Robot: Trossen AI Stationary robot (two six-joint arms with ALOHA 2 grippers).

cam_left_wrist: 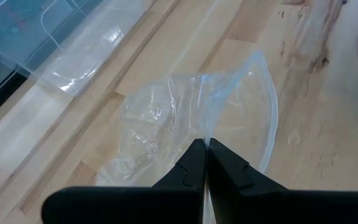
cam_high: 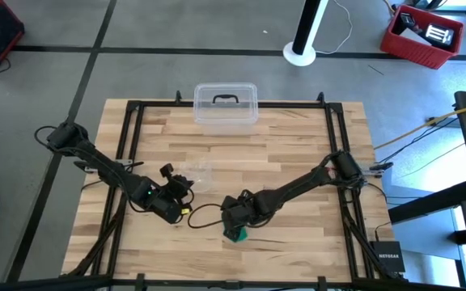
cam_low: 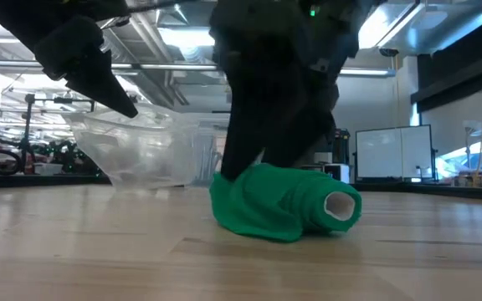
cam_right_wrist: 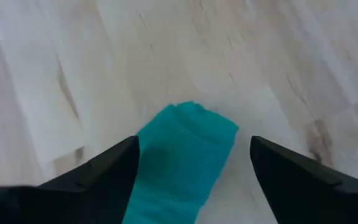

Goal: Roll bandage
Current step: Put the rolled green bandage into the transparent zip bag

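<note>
The teal-green bandage (cam_low: 287, 205) is a loose roll lying on its side on the wooden table, near the front edge in the high view (cam_high: 237, 235). Its pale hollow end (cam_low: 341, 206) faces right in the low view. My right gripper (cam_right_wrist: 194, 155) is open and points steeply down over the bandage (cam_right_wrist: 179, 162), with one finger on each side. My left gripper (cam_left_wrist: 205, 155) is left of it, shut on a crinkled clear plastic wrapper (cam_left_wrist: 166, 118). My left gripper pinches the clear wrapper's near edge (cam_left_wrist: 207, 138) between its two shut fingertips, slanting down from the table's left. The rest of the wrapper spreads slack in front of the fingers toward the table. My right gripper's fingers (cam_right_wrist: 104, 171) straddle the bandage from above; whether they touch it, I cannot tell.
A clear lidded plastic box (cam_high: 226, 105) stands at the table's far edge, in the middle. A black frame (cam_high: 136, 109) runs around the tabletop. Bare wood lies to the right of the bandage.
</note>
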